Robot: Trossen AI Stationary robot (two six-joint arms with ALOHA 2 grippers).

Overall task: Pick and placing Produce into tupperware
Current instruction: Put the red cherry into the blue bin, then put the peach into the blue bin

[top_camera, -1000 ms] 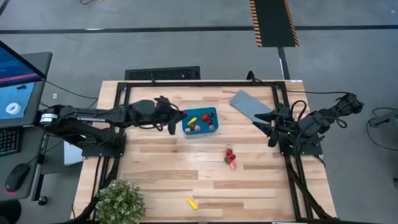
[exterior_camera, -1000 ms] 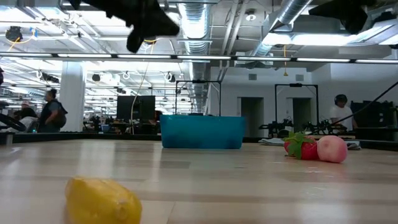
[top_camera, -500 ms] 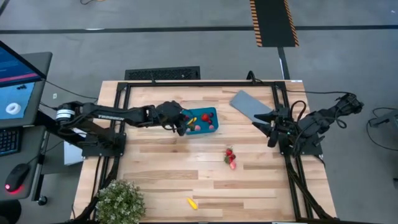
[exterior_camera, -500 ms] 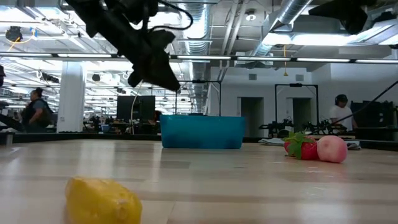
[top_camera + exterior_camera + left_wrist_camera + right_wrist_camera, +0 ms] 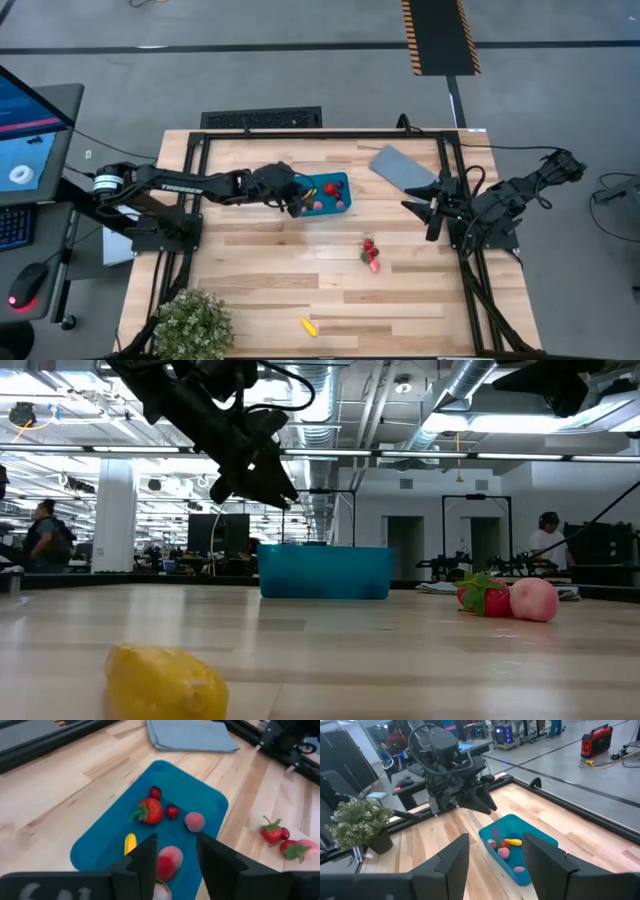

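Hovering over the tupperware's near end, left tool, fingers parted, looks to be dropping produce; right tool waits open beside it. Wrist view: pink berry lies inside, directly below the fingers.

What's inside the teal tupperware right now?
In the small teal-blue plastic container: a red strawberry, two small dark-red berries, a pink round fruit, a yellow elongated piece and a pink-red fruit. The left gripper fingers hide the near end.
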